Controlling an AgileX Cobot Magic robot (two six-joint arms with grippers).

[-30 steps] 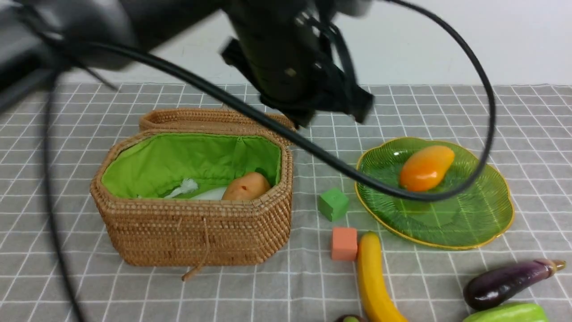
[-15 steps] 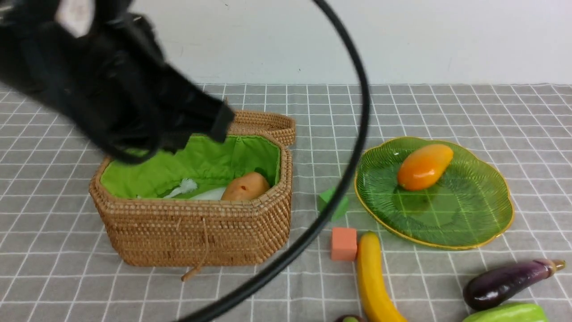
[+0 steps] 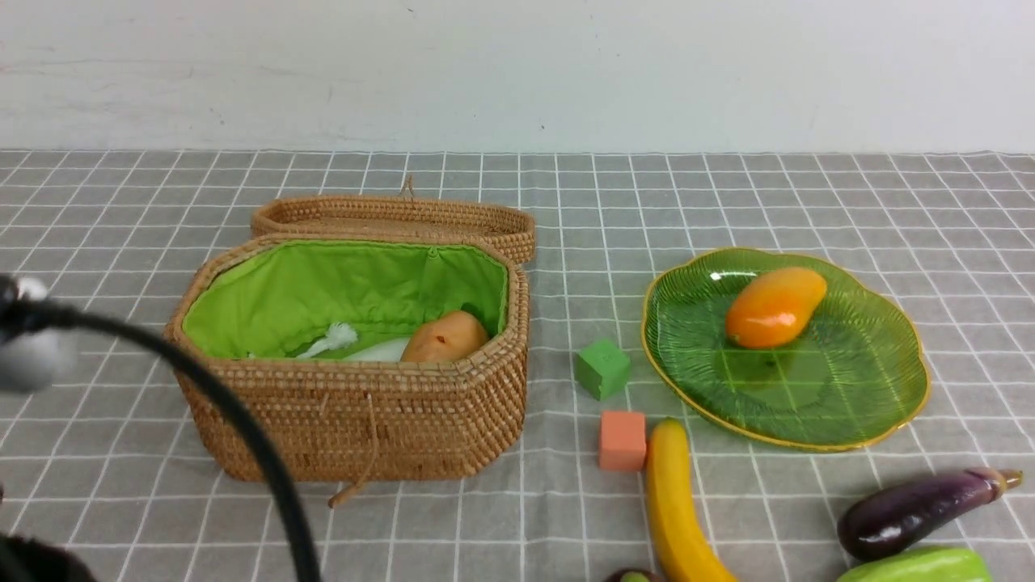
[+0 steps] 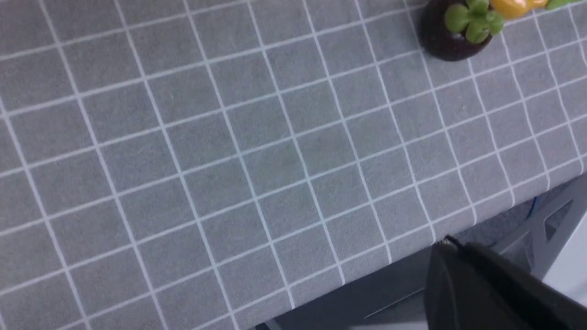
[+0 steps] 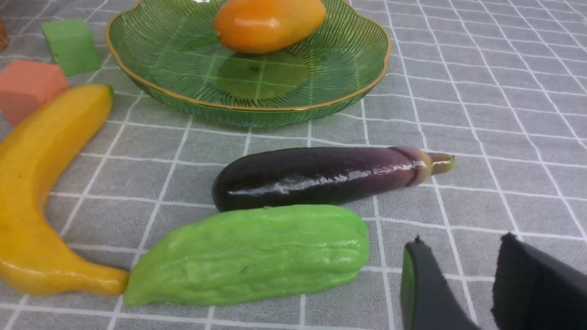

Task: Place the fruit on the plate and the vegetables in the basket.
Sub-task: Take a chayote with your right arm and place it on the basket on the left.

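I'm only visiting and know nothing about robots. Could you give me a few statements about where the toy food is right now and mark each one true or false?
1. The mango lies on the plate. True.
2. The potato sits inside the basket. True.
3. The banana is in the basket. False: it lies on the tablecloth beside the orange cube.
4. The eggplant is on the plate. False: it lies on the tablecloth beside the green gourd.
5. The right gripper holds the green gourd. False: its jaws stand apart and empty.
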